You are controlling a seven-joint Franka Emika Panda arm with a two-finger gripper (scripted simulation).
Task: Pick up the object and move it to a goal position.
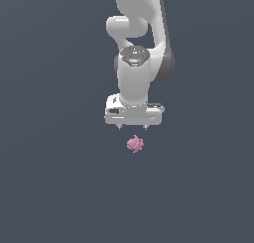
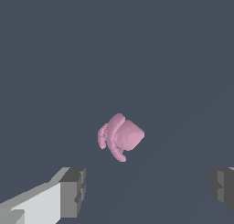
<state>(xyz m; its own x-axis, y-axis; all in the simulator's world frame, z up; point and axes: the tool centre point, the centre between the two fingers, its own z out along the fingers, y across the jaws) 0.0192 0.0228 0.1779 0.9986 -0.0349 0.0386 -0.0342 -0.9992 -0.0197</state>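
Pink and lumpy, the toy [image 1: 135, 144] lies on the plain dark floor [image 1: 49, 187], just below the gripper [image 1: 132, 127] in the exterior view and apart from it. The gripper hangs above with its fingers [image 2: 73, 191] spread wide and nothing between them; the wrist view shows the toy lying ahead of the open gap, untouched. By the look of it, the task is barely begun: the descent, the grasp, the lift and the carry to the goal all remain. No goal marker shows in either view.
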